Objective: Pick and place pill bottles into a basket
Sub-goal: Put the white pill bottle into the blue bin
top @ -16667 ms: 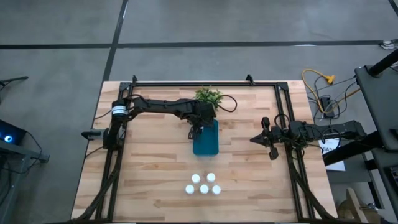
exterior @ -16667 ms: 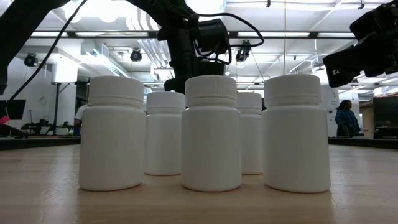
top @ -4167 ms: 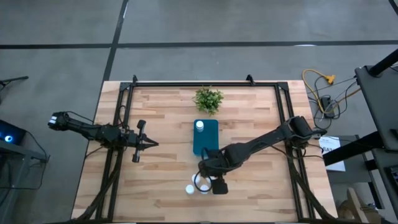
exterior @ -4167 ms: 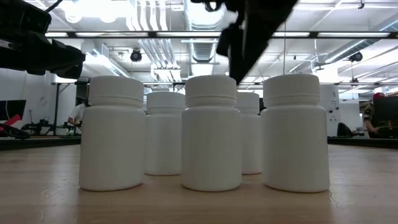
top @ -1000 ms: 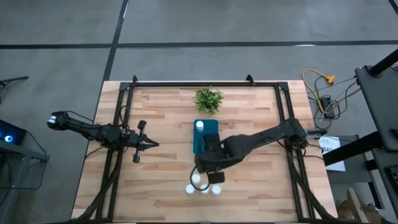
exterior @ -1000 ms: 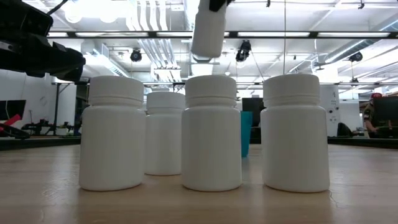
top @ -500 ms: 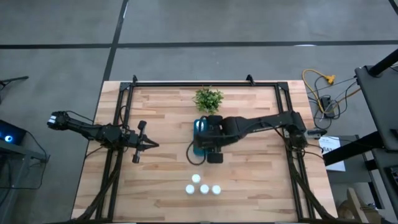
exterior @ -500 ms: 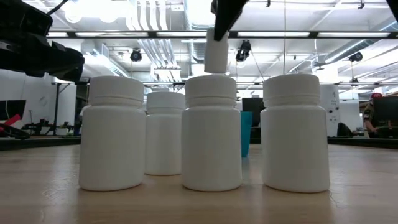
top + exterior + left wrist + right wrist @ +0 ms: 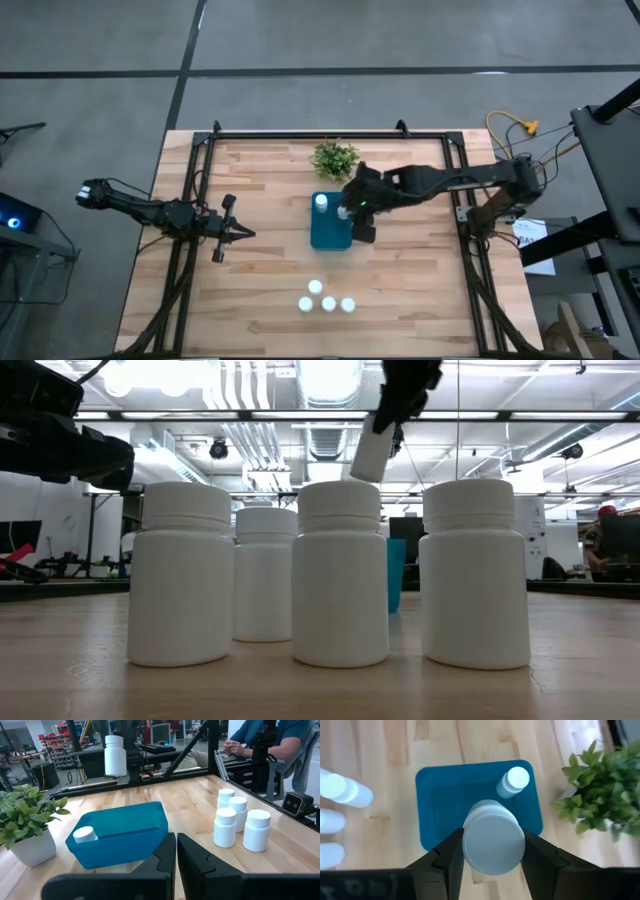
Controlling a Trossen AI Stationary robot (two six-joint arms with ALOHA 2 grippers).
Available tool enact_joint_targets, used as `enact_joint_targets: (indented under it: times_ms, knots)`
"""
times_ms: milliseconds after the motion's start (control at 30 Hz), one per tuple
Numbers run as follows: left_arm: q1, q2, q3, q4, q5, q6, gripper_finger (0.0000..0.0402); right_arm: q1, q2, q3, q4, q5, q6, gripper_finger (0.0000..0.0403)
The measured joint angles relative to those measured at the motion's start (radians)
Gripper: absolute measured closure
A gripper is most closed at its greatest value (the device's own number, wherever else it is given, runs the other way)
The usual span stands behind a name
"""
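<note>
The teal basket (image 9: 330, 228) lies mid-table with one pill bottle (image 9: 321, 202) standing in its far end. My right gripper (image 9: 350, 215) hovers over the basket, shut on another white pill bottle (image 9: 493, 843), which also shows high in the low view (image 9: 372, 450) and above the basket in the left wrist view (image 9: 115, 755). Several pill bottles (image 9: 327, 298) stand grouped near the table's front edge. My left gripper (image 9: 235, 231) waits shut at the table's left. My right gripper pinches the bottle's body (image 9: 470, 862) just below the cap between its two fingers (image 9: 447, 855), one on each side. The fingers come from above, pointing down along the bottle. The bottle hangs clear above the basket, cap up and slightly tilted.
A small potted green plant (image 9: 335, 158) stands just beyond the basket's far end. Black rails (image 9: 190, 260) run along the table's left and right sides. People sit in the room beyond the table (image 9: 270, 735).
My right gripper has carried the held bottle from above the bottle group toward the table's far edge and now hangs over the basket. The bottle has been lifted clear of the table and now tilts a little. The grouped bottles have kept still.
</note>
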Motion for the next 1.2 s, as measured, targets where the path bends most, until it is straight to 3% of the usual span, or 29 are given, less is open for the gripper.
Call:
enact_joint_targets:
  times_ms: [167, 300, 733, 1200]
  knots:
    - [0.0, 0.001, 0.0, 0.0, 0.0, 0.0, 0.0402, -0.077, -0.096, -0.179, 0.115, -0.11, 0.0, 0.0255]
    - [0.0, -0.001, 0.0, 0.001, -0.001, 0.002, 0.0402, -0.143, -0.092, -0.224, 0.134, -0.145, -0.03, 0.0255]
    - [0.0, 0.002, 0.0, 0.0, -0.003, 0.002, 0.0402, -0.255, 0.081, -0.084, 0.119, -0.297, -0.141, 0.0255]
    - [0.0, 0.038, 0.0, -0.002, -0.001, 0.001, 0.0402, -0.299, 0.206, -0.045, 0.083, -0.302, -0.205, 0.0255]
